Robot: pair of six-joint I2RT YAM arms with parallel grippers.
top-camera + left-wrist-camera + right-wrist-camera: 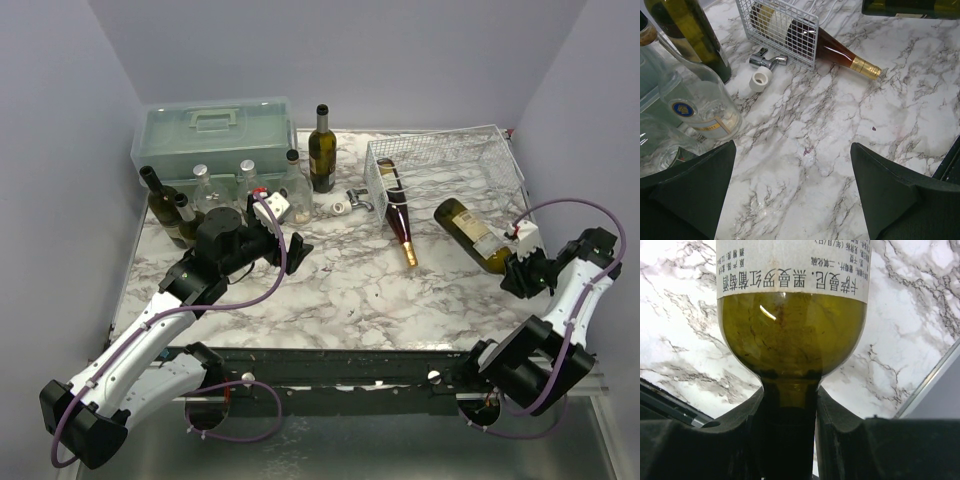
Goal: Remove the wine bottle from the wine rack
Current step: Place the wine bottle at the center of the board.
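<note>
Right end effector (520, 268) is clamped on the neck of the green wine bottle (473, 233). In the right wrist view the neck is seen pinched between both black fingers (840, 420), with the labelled body pointing away from them. The bottle is held outside the wine rack (445, 150), just in front of its near edge, base toward the rack and neck toward the right side of the desk (340, 290). Whether the body rests on the marble or is lifted cannot be told. A second bottle (398, 212), amber with gold foil, is seen lying partly inside the rack's left end, neck sticking out past the front. Left end effector (296, 246) is spread wide apart with nothing held, left of centre and well apart from the rack. A green toolbox (215, 128) and upright bottles (321, 148) are seen at the back left
</note>
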